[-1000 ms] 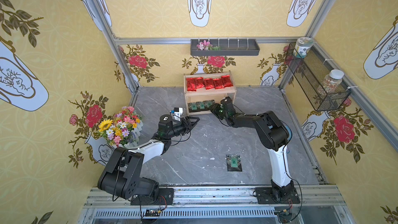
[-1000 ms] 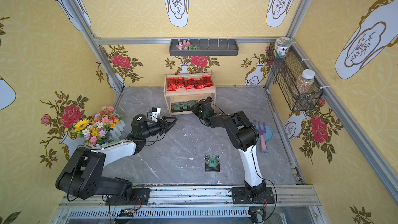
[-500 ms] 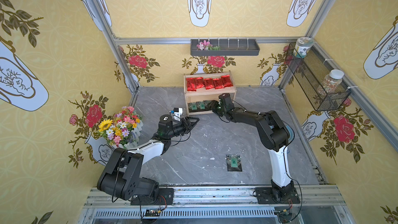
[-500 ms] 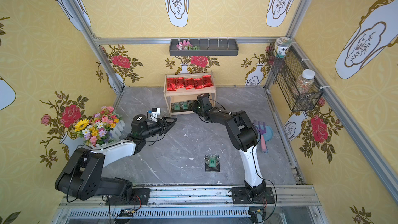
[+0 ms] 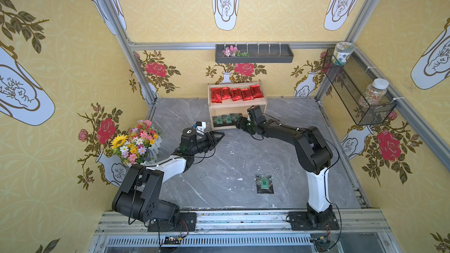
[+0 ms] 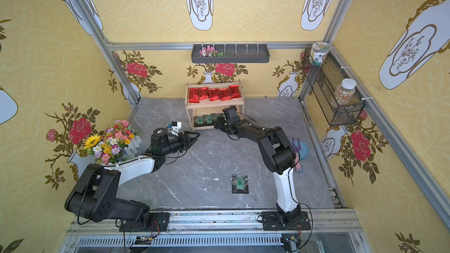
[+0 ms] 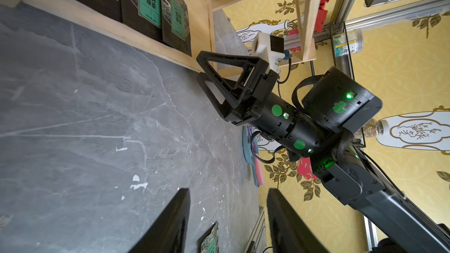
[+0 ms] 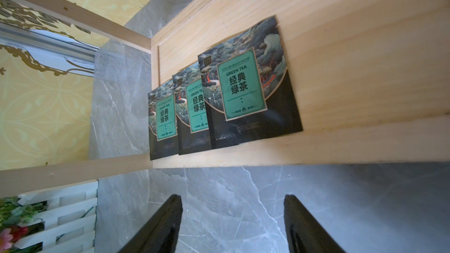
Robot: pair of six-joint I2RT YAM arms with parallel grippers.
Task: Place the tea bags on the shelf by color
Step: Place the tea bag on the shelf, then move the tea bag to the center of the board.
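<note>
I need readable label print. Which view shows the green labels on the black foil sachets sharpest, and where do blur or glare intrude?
Right wrist view: green-labelled black foil sachets sharp, print legible; right gripper's fingers blurred. Left wrist view: labels legible but skewed. Both top views: labels too tiny; shiny red foil sachets glint.

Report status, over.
Left gripper, right gripper open, empty. Five red tea bags on shelf top, three green tea bags below. One green tea bag on table. Path clear.

We find the shelf (image 5: 237,104) at the back of the counter (image 5: 231,156), five tea bags (image 5: 236,94) in a row on its upper tier, three tea bags (image 5: 227,119) on its lower tier, and a lone tea bag (image 5: 265,183) well before it.
</note>
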